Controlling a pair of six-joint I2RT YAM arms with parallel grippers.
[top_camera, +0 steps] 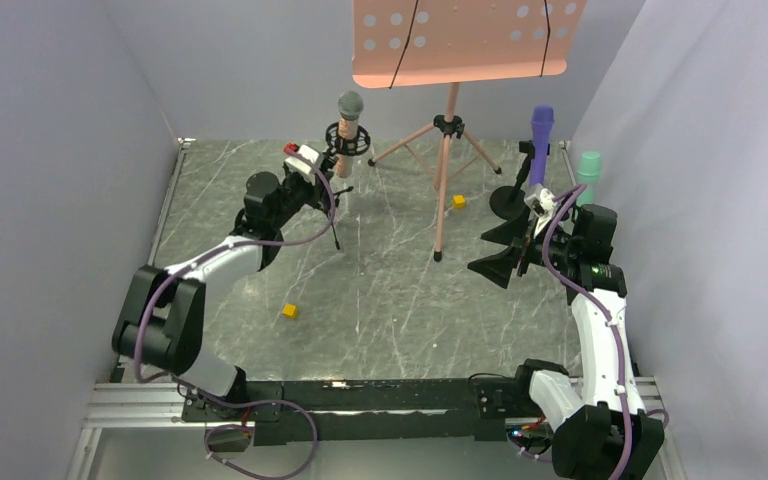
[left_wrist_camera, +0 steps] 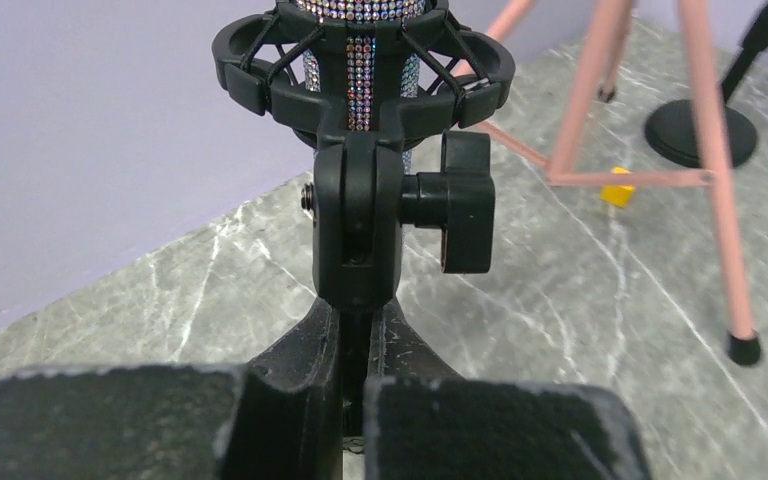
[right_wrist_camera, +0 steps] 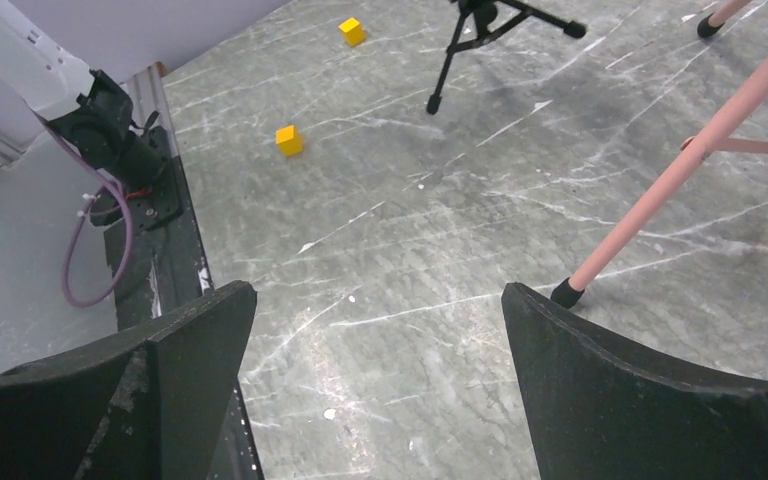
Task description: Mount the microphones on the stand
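The glittery pinkish-brown microphone [top_camera: 346,150] with a silver mesh head stands upright in a black shock mount [left_wrist_camera: 360,80] on a small tripod stand. My left gripper [left_wrist_camera: 368,325] is shut on that stand's thin stem just below the pivot joint and knob [left_wrist_camera: 455,205]; it also shows in the top view [top_camera: 328,186]. The purple microphone [top_camera: 541,140] stands upright on a round-base stand [top_camera: 509,201]. The mint-green microphone [top_camera: 588,172] stands by the right wall, partly hidden behind my right arm. My right gripper [top_camera: 501,251] is open and empty above the table [right_wrist_camera: 380,330].
A pink music stand [top_camera: 447,130] on tripod legs stands at the back middle; one foot [right_wrist_camera: 565,292] is near my right fingers. Small yellow cubes lie on the marble table [top_camera: 289,311] [top_camera: 458,201]. Purple walls close in on both sides.
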